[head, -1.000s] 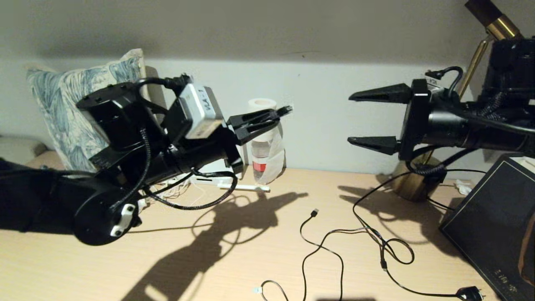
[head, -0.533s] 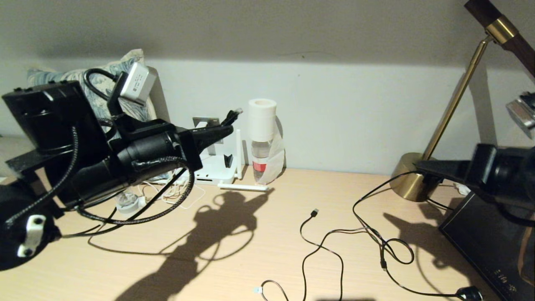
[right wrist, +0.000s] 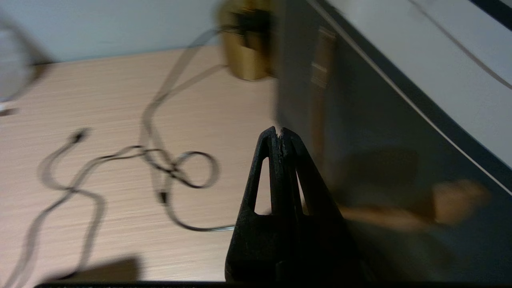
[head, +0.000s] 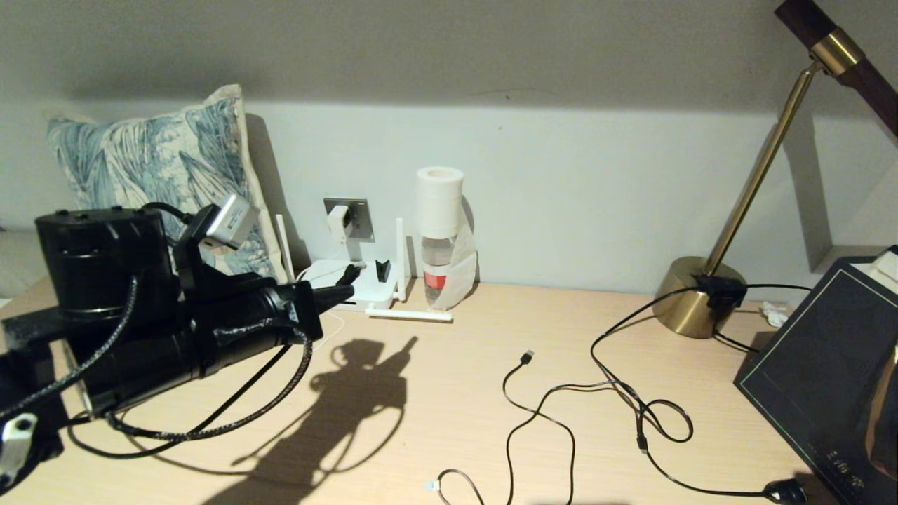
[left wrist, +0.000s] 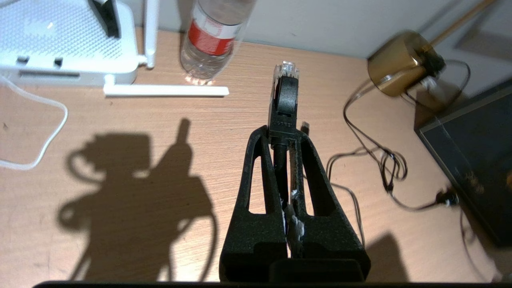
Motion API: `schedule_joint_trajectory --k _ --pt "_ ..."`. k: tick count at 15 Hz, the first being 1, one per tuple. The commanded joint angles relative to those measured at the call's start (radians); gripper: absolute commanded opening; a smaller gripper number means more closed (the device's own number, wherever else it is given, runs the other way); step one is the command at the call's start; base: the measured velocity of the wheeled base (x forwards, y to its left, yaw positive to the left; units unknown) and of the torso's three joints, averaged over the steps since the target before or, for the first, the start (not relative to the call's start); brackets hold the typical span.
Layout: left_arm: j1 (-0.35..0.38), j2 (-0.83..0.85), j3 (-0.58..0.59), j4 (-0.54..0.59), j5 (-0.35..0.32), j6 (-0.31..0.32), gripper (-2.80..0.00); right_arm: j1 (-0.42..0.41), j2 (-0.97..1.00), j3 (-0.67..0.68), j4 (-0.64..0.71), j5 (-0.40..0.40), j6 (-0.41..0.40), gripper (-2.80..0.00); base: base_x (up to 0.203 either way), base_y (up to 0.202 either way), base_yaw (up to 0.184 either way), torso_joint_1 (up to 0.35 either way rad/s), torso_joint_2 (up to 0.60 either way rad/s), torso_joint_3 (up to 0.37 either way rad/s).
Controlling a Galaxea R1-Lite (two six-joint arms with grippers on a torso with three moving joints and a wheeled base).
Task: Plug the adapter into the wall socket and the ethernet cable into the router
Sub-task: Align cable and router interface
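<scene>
My left gripper (head: 345, 279) (left wrist: 284, 130) is shut on the black ethernet cable (left wrist: 285, 100). Its clear clip connector sticks out past the fingertips and hangs just in front of the router (head: 366, 289) (left wrist: 60, 44), apart from it. The router is a flat white box at the wall with upright antennas; one antenna lies flat on the desk. Above it, the white adapter (head: 339, 221) sits against the grey wall socket (head: 359, 214). My right gripper (right wrist: 280, 134) is shut on nothing beside the dark box, outside the head view.
A water bottle (head: 440, 263) with a white roll on top stands right of the router. A brass lamp base (head: 694, 305), a large dark box (head: 828, 379), loose thin black cables (head: 547, 414) and a patterned pillow (head: 154, 161) share the wooden desk.
The left arm has dropped and drawn back, bringing the ethernet connector down to the router. The right arm has swung out of the head view to the right and its gripper has shut.
</scene>
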Motion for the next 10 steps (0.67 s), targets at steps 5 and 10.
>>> schedule_joint_trajectory --k 5,10 --pt "-0.033 0.000 0.081 -0.009 0.077 -0.105 -2.80 -0.166 -0.340 0.278 0.011 0.174 -0.125 -2.80 0.000 0.000 0.000 0.000 0.00 0.000" --pt "-0.026 0.071 0.121 -0.001 0.126 -0.030 -2.80 -0.174 -0.659 0.417 0.086 0.346 -0.262 -2.80 0.000 0.000 0.000 0.000 0.00 0.000"
